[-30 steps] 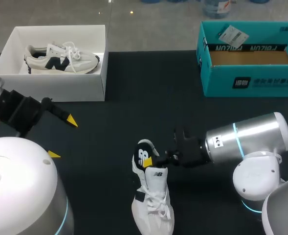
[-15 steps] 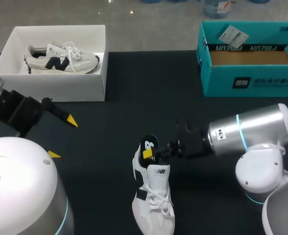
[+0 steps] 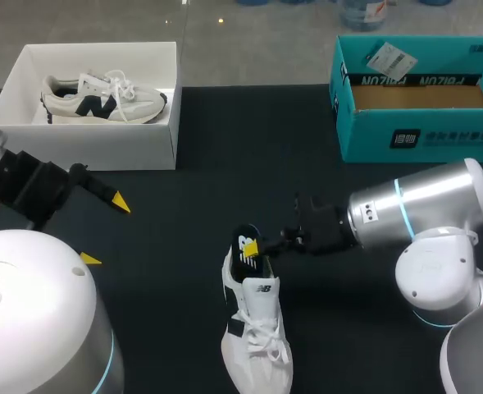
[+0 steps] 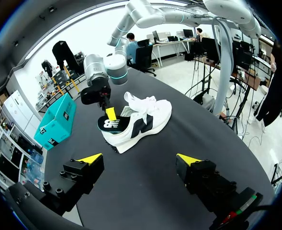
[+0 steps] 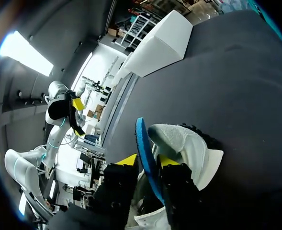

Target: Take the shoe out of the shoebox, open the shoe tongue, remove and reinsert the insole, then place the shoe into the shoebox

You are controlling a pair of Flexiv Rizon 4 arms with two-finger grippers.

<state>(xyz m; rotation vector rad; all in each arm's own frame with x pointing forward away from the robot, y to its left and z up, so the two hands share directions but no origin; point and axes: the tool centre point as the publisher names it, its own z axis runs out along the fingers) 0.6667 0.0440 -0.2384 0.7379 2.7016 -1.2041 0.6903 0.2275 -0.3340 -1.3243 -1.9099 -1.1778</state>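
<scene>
The shoe lay on its sole in the near middle of the black table, toe toward the robot and heel toward the far edge. The insole stood partly raised out of the heel opening. The right gripper was closed narrowly on the insole, with one finger on each face. The left gripper was spread wide with nothing between its fingers, near the front wall of the white shoebox. That box sat at the far left edge and contained a second shoe. A teal box sat at the far right edge. The shoe lay well apart from both boxes, with table surface between.
</scene>
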